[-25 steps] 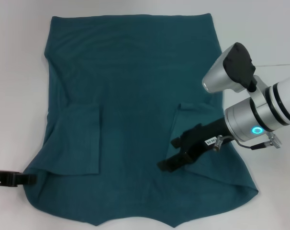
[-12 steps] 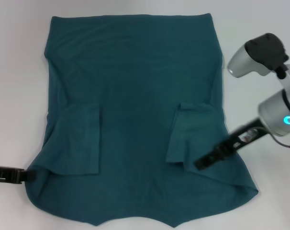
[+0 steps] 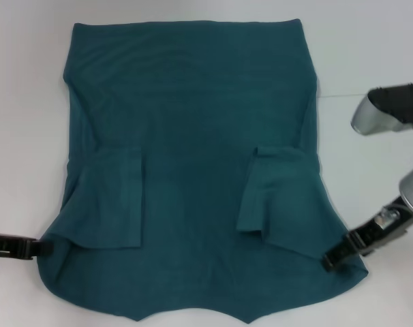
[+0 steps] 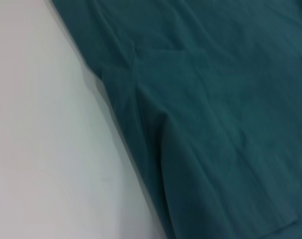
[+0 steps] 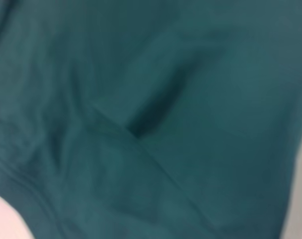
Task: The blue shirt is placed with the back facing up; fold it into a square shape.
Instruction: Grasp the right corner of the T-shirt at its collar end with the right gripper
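**Sleeves in, both grippers at the shoulder corners**

I've got one shirt (image 3: 193, 136) on one table (image 3: 29, 102), plain side up, flat. Two sleeves are already folded inward onto the body, so I judge the sleeve step done and the next fold is being set up.

Left to right: my left gripper (image 3: 31, 248) sits low at the shirt's left shoulder corner, tip touching or just under the cloth edge; the shirt runs away from it toward the right and far side. I can't tell how its fingers stand. The left wrist view shows only the shirt's edge on the table and the left sleeve fold (image 4: 191, 124).

My right gripper (image 3: 331, 261) is at the right shoulder corner, just beyond the right sleeve flap (image 3: 274, 197), tip at the cloth; the shirt lies to its left. Its fingers can't be made out either.

Next move, as I judge it: once both near corners are held, carry them toward the far hem, keeping the two sides level.

Count: one shirt, two folded sleeves, two grippers.
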